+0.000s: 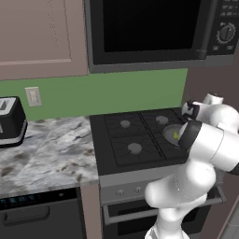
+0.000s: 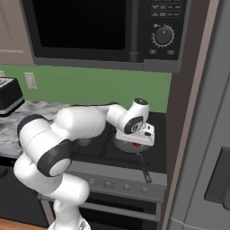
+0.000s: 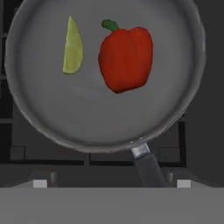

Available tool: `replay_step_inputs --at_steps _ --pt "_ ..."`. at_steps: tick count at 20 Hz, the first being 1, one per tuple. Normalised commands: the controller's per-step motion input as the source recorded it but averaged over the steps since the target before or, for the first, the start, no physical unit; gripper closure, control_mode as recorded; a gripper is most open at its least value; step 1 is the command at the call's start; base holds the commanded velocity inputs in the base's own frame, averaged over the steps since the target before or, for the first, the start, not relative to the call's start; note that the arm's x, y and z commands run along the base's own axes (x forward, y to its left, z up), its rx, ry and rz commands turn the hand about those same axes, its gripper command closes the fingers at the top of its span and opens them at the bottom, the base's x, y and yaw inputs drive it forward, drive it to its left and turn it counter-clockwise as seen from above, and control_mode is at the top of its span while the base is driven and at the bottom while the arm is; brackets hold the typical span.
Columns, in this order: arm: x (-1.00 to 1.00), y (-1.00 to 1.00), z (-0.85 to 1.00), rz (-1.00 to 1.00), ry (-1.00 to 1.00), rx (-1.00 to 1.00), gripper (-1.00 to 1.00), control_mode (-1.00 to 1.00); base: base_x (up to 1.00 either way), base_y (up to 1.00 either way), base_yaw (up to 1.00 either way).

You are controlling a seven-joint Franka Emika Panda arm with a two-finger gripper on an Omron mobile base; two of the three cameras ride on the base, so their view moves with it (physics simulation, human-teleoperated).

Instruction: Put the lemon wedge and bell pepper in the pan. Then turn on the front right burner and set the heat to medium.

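Gripper (image 3: pixel 112 183) stood wide apart, holding nothing, just above the pan (image 3: pixel 43 113); handle (image 3: pixel 148 168) ran toward 5 o'clock; inside lay glossy red bell pepper (image 3: pixel 126 59) at 1 o'clock, pale lemon wedge (image 3: pixel 72 47) beside it at 11 o'clock, apart.

Even, flat rendered light; slightly soft, low-resolution pictures.

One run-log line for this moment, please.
gripper: open, above pan | lemon wedge: in pan | bell pepper: in pan, beside wedge | burner step: pending
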Motion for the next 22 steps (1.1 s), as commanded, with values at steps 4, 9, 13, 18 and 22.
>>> replay_step_inputs --at_steps 4,9,13,18,22 --pt "-0.62 0.11 0.18 0.0 -0.04 0.04 -1.0 -1.0 0.0 0.0 0.0" --pt "-0.54 0.17 0.23 0.0 -0.03 0.02 -1.0 -1.0 0.0 0.0 0.0" --pt "-0.51 0.21 0.15 0.0 0.0 0.02 -1.0 -1.0 0.0 0.0 0.0" --pt "-0.36 0.24 0.0 0.0 -0.14 0.0 -1.0 -1.0 0.0 0.0 0.0" --pt "-0.23 0.2 0.0 0.0 -0.28 0.0 -1.0 -1.0 0.0 0.0 0.0"
